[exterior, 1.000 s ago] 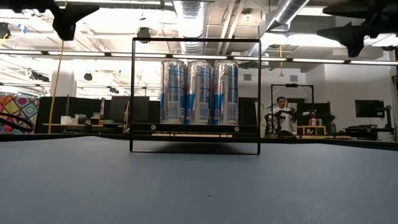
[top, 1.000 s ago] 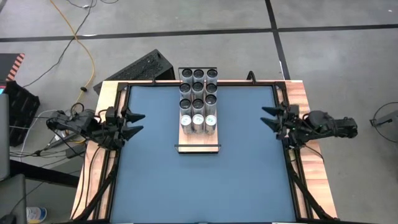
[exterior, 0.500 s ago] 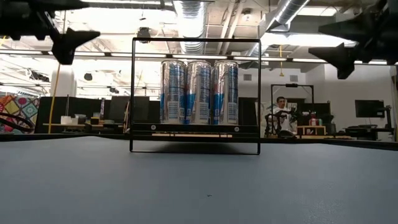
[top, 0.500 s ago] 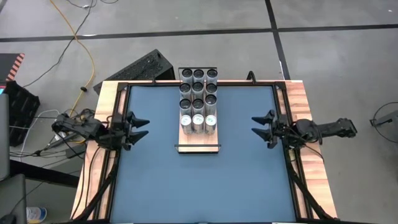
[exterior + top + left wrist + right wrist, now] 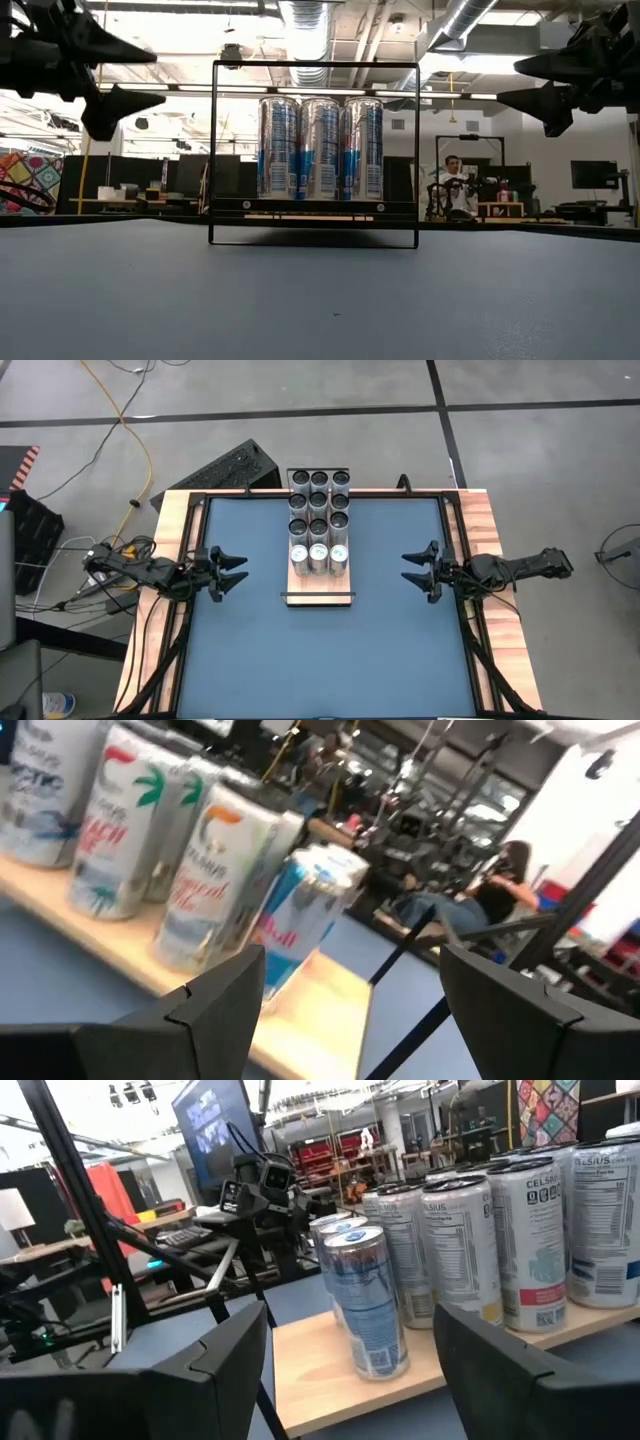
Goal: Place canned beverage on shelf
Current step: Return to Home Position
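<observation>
High view: the shelf [image 5: 320, 588] lies lengthwise at the far middle of the table [image 5: 320, 660], with its far end at the table's far edge. The cans [image 5: 319, 510] stand on it three abreast, row behind row from the far end. The near stretch of board is bare up to the black rail. My left gripper [image 5: 238, 569] is at the left side of the table and my right gripper [image 5: 408, 566] at the right side. Both are about level with the near row of cans, point inward at it, and are well apart from the shelf. The fingers of each are spread, with nothing between them.

Low view: this adds what the overhead cannot show. Both grippers are held clear above the table top. The near rail is a thin black rectangular frame, taller than the cans. Inside it three tall silver-and-blue cans [image 5: 320, 148] stand upright, side by side. A person [image 5: 455, 185] sits in the room behind.

Wrist views: these alone show the labels. The silver-and-blue cans take the near row, and white cans [image 5: 540, 1230] with printed labels stand in the rows behind them. The board is pale wood and bare just beside the silver-and-blue row. My fingers [image 5: 215, 1010] stand wide apart and empty.
</observation>
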`<action>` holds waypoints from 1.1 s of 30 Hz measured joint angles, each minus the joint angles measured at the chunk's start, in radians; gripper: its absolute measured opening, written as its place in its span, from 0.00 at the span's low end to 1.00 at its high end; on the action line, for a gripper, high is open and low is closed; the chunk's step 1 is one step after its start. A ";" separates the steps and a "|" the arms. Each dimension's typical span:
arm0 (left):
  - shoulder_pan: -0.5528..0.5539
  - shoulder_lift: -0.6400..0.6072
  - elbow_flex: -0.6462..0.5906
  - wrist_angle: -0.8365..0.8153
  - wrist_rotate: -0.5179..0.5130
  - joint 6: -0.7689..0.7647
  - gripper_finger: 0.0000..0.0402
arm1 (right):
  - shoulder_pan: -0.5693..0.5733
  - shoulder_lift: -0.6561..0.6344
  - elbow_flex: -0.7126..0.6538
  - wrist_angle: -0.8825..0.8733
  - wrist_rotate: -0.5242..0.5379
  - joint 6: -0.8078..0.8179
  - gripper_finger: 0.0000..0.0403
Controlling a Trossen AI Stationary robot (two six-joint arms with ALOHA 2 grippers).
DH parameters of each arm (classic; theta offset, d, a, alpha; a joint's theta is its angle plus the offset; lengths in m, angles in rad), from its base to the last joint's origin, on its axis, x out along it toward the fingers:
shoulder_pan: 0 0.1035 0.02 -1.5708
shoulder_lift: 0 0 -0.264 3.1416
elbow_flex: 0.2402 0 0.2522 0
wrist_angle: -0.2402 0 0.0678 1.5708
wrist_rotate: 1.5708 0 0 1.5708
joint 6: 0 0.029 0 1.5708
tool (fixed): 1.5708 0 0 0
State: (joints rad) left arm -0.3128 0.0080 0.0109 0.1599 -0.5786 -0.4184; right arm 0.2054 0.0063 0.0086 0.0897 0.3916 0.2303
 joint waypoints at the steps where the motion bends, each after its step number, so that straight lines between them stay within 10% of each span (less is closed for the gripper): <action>1: 0.000 0.000 0.000 -0.011 -0.006 -0.003 0.71 | 0.000 0.000 0.000 -0.003 0.000 0.000 0.67; 33: 0.000 -0.004 -0.003 -0.016 -0.035 0.040 0.71 | 0.000 0.027 -0.002 -0.023 0.000 -0.153 0.67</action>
State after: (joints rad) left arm -0.3130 0.0044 0.0074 0.1444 -0.6140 -0.3786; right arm 0.2054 0.0338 0.0071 0.0666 0.3920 0.0776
